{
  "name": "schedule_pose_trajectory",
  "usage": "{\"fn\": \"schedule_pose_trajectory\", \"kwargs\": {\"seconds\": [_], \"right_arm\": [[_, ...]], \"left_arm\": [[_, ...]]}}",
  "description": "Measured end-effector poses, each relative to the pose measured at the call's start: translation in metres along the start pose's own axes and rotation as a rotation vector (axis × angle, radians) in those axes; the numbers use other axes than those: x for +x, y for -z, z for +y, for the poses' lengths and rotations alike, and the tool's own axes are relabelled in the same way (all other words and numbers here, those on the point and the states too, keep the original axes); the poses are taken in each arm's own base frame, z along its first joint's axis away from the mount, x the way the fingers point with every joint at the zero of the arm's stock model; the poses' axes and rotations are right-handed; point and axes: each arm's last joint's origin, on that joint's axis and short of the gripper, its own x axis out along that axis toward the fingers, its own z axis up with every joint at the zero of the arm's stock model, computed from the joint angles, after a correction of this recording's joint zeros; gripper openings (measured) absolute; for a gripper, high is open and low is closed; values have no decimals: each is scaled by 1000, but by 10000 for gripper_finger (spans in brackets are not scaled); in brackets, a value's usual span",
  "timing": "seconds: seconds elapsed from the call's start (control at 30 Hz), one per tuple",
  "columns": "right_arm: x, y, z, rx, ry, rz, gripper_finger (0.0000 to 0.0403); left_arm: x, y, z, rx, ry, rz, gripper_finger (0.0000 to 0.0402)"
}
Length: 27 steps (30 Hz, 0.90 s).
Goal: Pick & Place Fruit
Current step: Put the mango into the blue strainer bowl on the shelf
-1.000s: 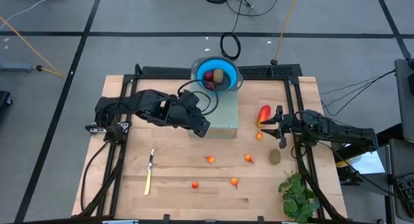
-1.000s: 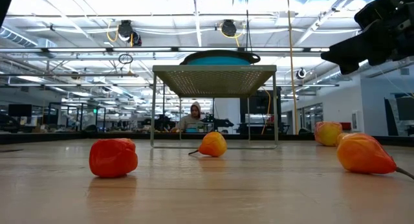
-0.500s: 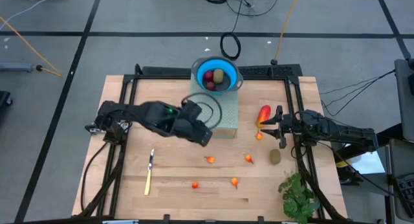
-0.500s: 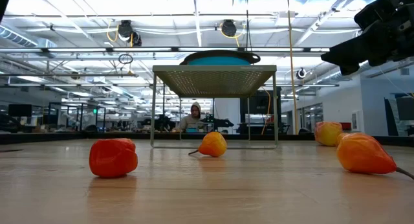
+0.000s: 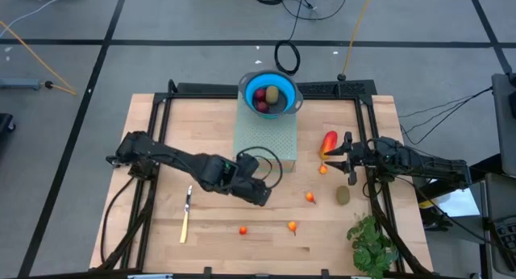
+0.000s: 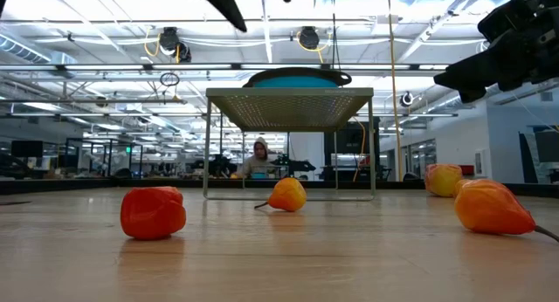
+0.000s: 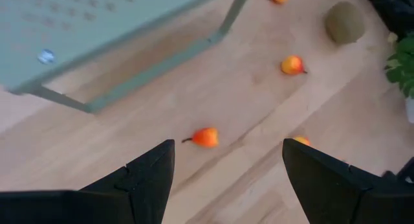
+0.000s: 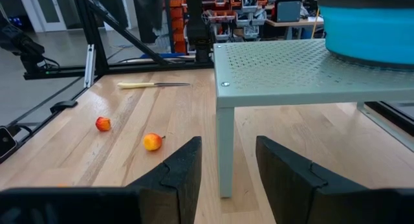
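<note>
Small orange fruit point(image 5: 291, 226) lie scattered on the wooden table point(image 5: 161, 231).

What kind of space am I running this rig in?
Probably an open robotics lab or workshop: a person at a workstation beyond the table, exposed ceiling ducts, and cables on the taped grey floor.

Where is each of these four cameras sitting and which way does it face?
High view: overhead, straight down on the table, both arms showing.
Low view: at tabletop height, level across the small orange fruit into the room; arms enter from above.
Left wrist view: above the wood, past the open left gripper.
Right wrist view: low, past the right gripper toward the perforated stand.
Shared: stand and blue bowl appear in high, low and right wrist views.
</note>
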Motion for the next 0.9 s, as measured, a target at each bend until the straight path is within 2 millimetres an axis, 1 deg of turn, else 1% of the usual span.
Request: {"fn": "schedule_pose_trajectory", "kwargs": {"seconds": [0.27,0.37,0.53,0.63,0.73,0.9], "right_arm": [[0,1,0,1,0,10,139],[0,1,0,1,0,10,139],[0,1,0,1,0,10,139],[0,1,0,2,0,10,139],[0,1,0,2,0,10,139],[0,1,0,58,0,10,139]], "left_arm": [[29,22,4,43,-1,9,287],[37,25,4,65,29,-1,287],[48,30,10,98,8,6,287],[47,31,12,124,32,-1,287],[40,29,15,153,78,-22,287],[28,30,32,174,115,-46,287]]}}
